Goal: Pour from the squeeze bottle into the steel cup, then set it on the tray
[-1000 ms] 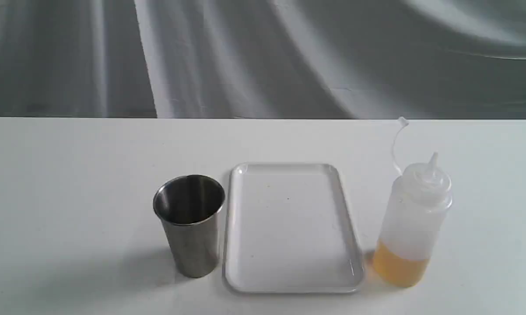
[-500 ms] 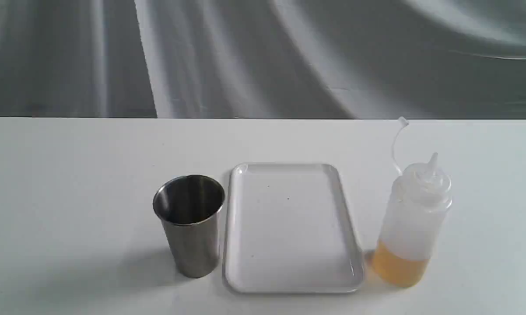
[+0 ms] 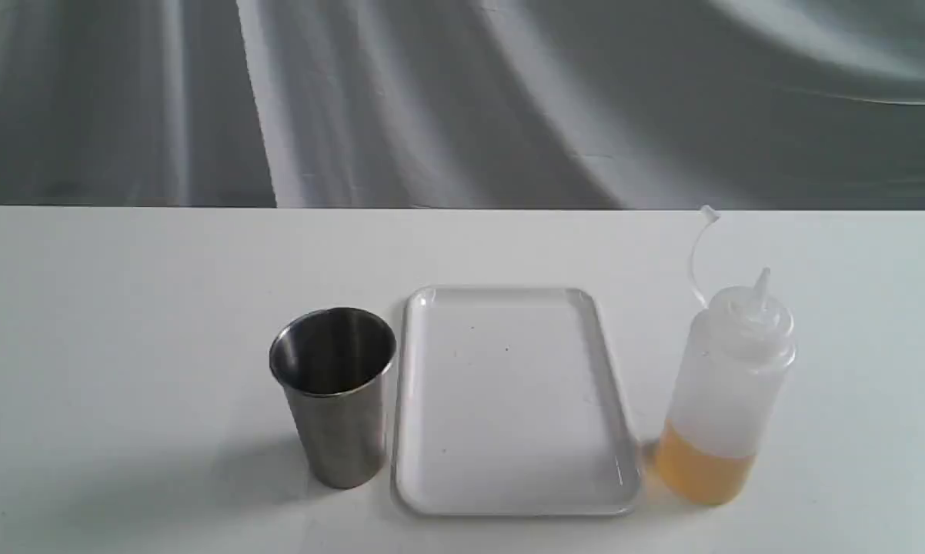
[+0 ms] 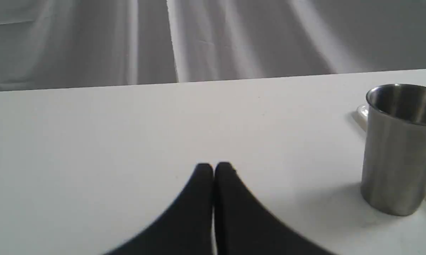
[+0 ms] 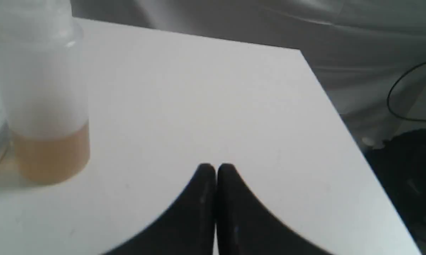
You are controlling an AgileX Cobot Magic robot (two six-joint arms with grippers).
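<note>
Exterior view: the tray (image 3: pixel 509 415) lies flat near the front middle of the white table (image 3: pixel 124 308). The steel cup (image 3: pixel 335 400) stands upright at the tray's 9 o'clock, just beside its rim. The squeeze bottle (image 3: pixel 728 385) stands upright at the tray's 3 o'clock, near it but apart, with amber liquid in its lower part and the cap strap arching up toward 11 o'clock. The left gripper (image 4: pixel 213 168) has its fingers pressed together over the table, gripping nothing. The right gripper (image 5: pixel 216 169) is likewise closed up tight on nothing, with the bottle nearby
</note>
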